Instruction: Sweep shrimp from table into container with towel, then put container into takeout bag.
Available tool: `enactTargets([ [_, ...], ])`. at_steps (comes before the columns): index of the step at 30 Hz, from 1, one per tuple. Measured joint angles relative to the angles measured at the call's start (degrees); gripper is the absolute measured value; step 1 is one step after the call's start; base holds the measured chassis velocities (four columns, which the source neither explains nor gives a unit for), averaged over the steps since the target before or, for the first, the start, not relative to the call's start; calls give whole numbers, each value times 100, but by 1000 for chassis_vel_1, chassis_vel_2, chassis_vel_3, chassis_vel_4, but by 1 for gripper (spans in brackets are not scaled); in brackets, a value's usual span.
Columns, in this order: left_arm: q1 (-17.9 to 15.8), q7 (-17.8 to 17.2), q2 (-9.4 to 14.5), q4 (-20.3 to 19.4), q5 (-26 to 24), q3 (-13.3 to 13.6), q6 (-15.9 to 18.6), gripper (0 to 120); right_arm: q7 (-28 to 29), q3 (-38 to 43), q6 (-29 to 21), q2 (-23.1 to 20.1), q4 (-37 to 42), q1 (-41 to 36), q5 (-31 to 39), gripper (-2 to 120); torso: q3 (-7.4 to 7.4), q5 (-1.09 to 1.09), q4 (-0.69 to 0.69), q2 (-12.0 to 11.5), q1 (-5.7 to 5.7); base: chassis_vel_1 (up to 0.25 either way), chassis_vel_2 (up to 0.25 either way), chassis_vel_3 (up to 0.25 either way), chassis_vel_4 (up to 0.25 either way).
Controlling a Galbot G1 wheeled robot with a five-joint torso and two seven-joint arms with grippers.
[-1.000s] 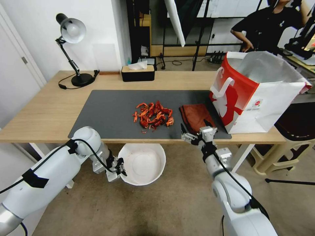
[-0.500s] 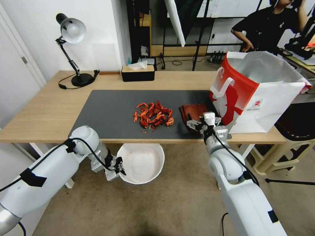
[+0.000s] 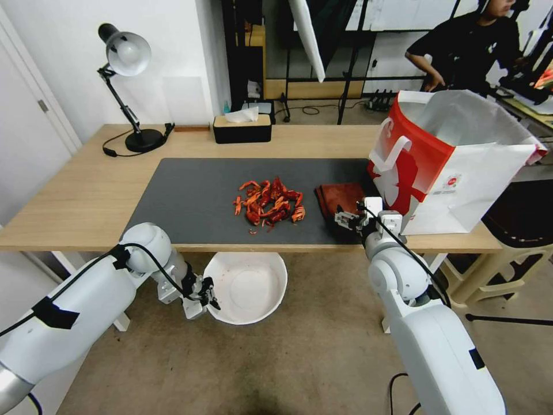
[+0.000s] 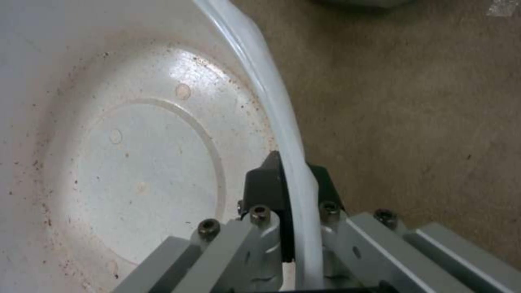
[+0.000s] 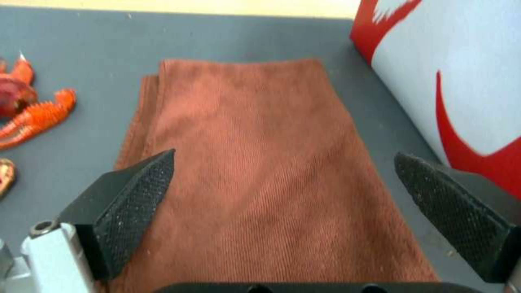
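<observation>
Directly beneath the right end effector (image 5: 285, 191), fingers spread wide: towel (image 5: 260, 162), long axis running ahead; left end effector (image 4: 293, 191) pinches container (image 4: 136, 142) rim.

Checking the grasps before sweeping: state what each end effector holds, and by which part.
Left end effector clamps the container by its rim. Right end effector, open above the towel, holds nothing.
</observation>
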Motion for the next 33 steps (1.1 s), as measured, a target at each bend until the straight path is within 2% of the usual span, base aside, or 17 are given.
enactTargets([
  [11,42,-84,16,7,-6,-12,-6,0,-48,-21,-147,7,-142,44,119,100,0,0,0,0,0,0,0,0,0],
  [14,44,-121,24,8,-13,-13,-9,0,-57,-25,-188,10,-151,48,135,96,0,0,0,0,0,0,0,0,0],
  [17,58,-166,32,7,-30,-15,-25,0,-48,-31,-268,24,-148,49,198,84,0,0,0,0,0,0,0,0,0],
  [18,58,-166,32,7,-30,-15,-25,0,-48,-31,-268,24,-148,49,198,84,0,0,0,0,0,0,0,0,0],
  [21,103,-198,37,2,-33,-19,-32,0,-8,-30,-278,53,-140,15,249,68,0,0,1,0,-1,0,0,0,0],
  [22,103,-198,37,2,-33,-19,-32,0,-8,-30,-278,53,-140,15,249,68,0,0,1,0,-1,0,0,0,0],
  [24,122,-221,38,1,-33,-22,-51,0,23,-26,-277,58,-133,-15,288,56,-1,-1,1,0,-1,0,0,0,0],
  [26,131,-247,41,3,-35,-25,-63,0,38,-21,-276,62,-132,-29,307,54,-1,-2,0,0,-1,0,0,0,0],
  [28,150,-314,49,6,-40,-40,-86,0,64,-8,-276,74,-129,-47,335,42,-1,-1,0,0,-1,0,0,0,0],
  [29,150,-314,49,6,-40,-40,-86,0,64,-8,-276,74,-129,-47,335,42,-1,-1,0,0,-1,0,0,0,0],
  [32,174,-356,58,8,-49,-66,-119,0,80,-5,-272,89,-105,-67,348,28,0,-1,0,1,-1,0,0,0,0],
  [33,174,-356,58,8,-49,-66,-119,0,80,-5,-272,89,-105,-67,348,28,0,-1,0,1,-1,0,0,0,0],
])
